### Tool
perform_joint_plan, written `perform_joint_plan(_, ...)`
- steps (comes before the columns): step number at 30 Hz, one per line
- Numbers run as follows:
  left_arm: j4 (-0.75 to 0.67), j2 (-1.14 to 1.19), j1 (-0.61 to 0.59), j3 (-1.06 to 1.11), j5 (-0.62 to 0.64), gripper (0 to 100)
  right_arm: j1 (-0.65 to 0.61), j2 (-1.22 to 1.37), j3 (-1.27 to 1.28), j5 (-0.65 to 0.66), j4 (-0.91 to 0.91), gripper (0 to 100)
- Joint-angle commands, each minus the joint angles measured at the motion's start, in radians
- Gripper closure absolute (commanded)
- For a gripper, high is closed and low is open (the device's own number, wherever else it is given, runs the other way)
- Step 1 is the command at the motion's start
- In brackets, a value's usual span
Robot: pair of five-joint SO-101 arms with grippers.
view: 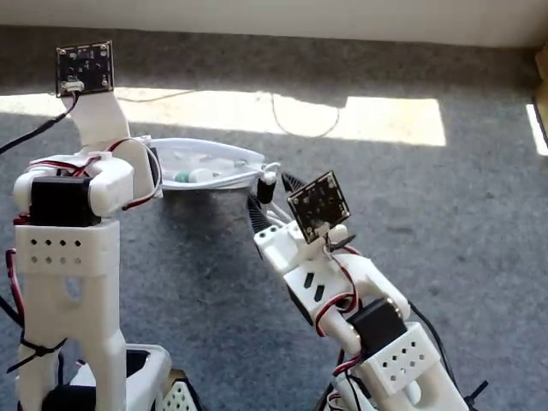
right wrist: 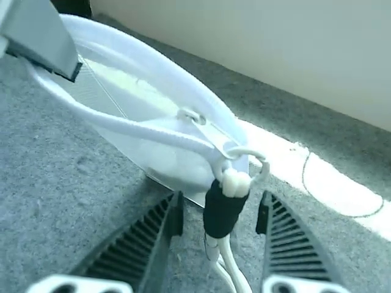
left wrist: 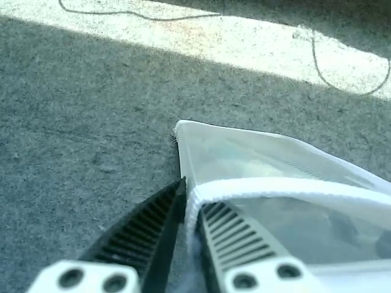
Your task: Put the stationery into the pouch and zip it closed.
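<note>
A translucent white pouch (view: 214, 164) is held up above the grey carpet, with a green and white piece of stationery (view: 190, 177) showing inside it. My left gripper (left wrist: 186, 195) is shut on the pouch's (left wrist: 263, 165) white zip band at its corner. At the opposite end, a black zipper pull (right wrist: 223, 207) on a white cord hangs between the fingers of my right gripper (right wrist: 220, 213), which is open and apart from the pull on both sides. From above, the right gripper (view: 265, 205) sits just in front of the pull (view: 267, 187). The zip mouth (right wrist: 140, 131) gapes open.
A sunlit strip (view: 342, 116) crosses the carpet behind the pouch, with a thin cable (view: 300, 130) lying on it. A pale wall (view: 342, 17) bounds the far side. The left arm's white body (view: 68, 257) stands at the near left.
</note>
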Motion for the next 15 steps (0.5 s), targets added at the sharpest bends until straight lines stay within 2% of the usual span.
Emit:
perform_joint_plan(1, -0.008, -0.012, -0.008, -0.021, -0.009, 99, -0.012, -0.028, -0.007, 0.002, -0.030, 80.8)
perform_joint_plan(15, -0.006, -0.012, -0.008, -0.021, -0.008, 99, -0.008, -0.027, 0.054, 0.003, -0.166, 80.8)
